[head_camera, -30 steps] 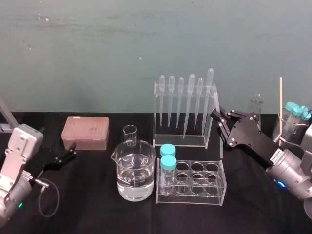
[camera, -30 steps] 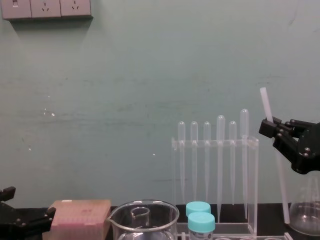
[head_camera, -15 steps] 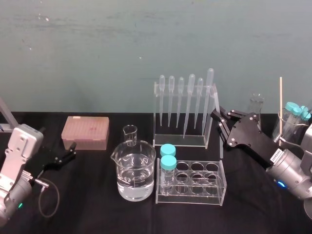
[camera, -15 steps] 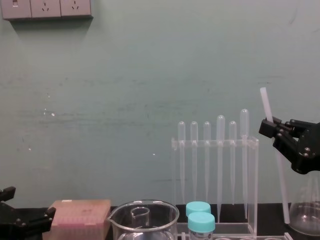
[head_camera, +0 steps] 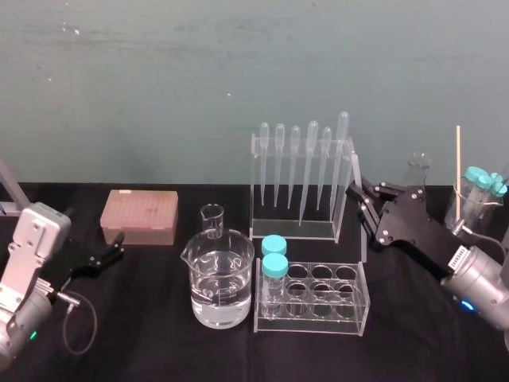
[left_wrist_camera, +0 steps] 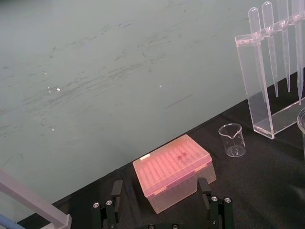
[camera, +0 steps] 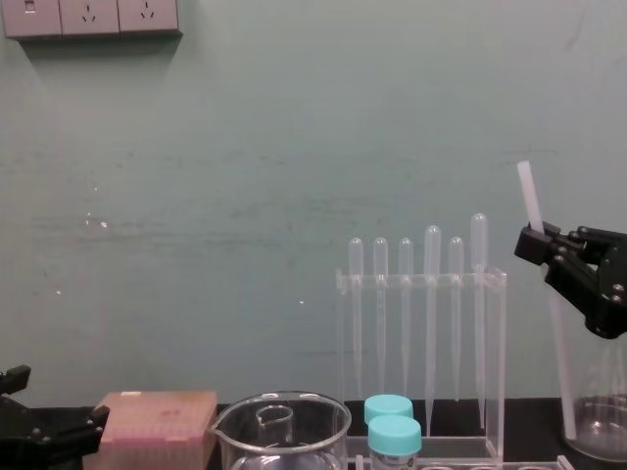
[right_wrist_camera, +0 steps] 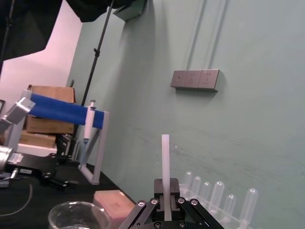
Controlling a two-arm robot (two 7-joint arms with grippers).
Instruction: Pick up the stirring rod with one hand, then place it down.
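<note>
Stirring rod (camera: 529, 196), clamped upright high up in right tool (camera: 537, 243), likely light, stiff, slick, brittle, so best gripped gently nearer mid-length; left tool (left_wrist_camera: 159, 210) parked wide.

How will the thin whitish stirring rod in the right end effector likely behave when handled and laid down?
Probably stiff: the thin translucent whitish stirring rod runs straight above and below the black right end effector pinching it. Likely light, since one narrow pinch holds it near upright. Its even, seemingly round shaft may roll if laid on the black table.
</note>
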